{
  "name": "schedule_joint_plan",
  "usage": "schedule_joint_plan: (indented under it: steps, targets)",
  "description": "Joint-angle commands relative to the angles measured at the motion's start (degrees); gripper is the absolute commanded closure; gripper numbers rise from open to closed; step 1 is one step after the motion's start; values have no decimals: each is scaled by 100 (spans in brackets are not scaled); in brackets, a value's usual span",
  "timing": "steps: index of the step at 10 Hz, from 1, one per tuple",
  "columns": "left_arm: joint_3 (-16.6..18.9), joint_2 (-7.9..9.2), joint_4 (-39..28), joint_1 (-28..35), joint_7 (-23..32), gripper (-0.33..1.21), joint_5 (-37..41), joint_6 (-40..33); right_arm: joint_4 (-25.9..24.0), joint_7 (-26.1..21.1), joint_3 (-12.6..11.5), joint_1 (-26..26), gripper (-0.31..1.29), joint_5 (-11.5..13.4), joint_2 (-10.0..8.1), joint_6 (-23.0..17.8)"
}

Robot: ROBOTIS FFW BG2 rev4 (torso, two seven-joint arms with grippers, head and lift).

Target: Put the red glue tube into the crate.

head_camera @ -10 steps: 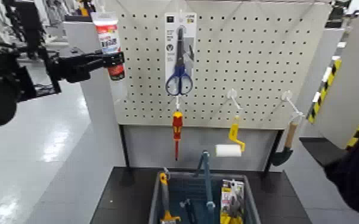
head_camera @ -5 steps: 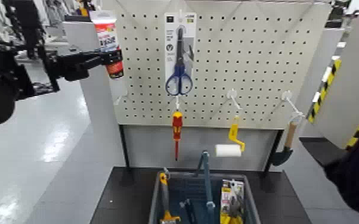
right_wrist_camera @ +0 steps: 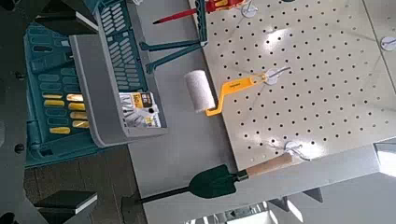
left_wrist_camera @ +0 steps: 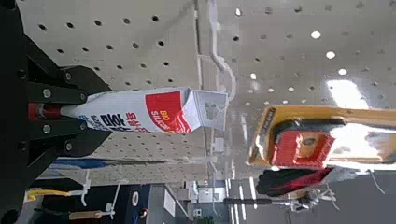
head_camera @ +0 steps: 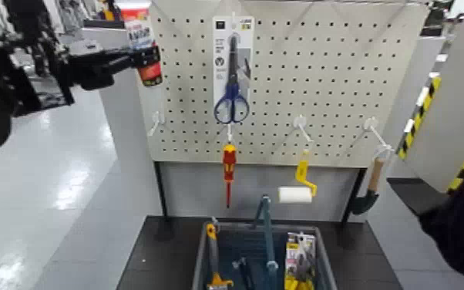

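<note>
A: Where is the red glue tube?
B: Clamped in the left gripper, in front of the pegboard, upper left, well above the crate.
A: Right gripper?
B: Out of sight; state cannot be told.
A: Procedure?
B: Judgement: keep the squeeze light but firm, draw clear of the hook, then skirt the scissors and lower beside the handle.

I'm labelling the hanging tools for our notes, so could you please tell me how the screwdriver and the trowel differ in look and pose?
The screwdriver has a red-and-yellow handle; the trowel has a wooden one. The screwdriver hangs nearly straight down, while the trowel slants. The screwdriver ends in a slim shaft, the trowel in a broad dark-green blade. Both hang handle up.
</note>
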Motion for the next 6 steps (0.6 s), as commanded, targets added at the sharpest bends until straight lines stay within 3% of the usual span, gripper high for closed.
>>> schedule_joint_plan:
  steps: [1,3,6]
  targets:
    - [92,-101,-689,21,90,112,131,368,0,0,-11,9,6,0,545,8]
    - [-84,-215,-759,74,196,112,271,403,0,0,-2,9,6,0,536,8]
    - [-515,-549,-592,294,389,112,684,386,0,0,-2,0,6,0,536,17]
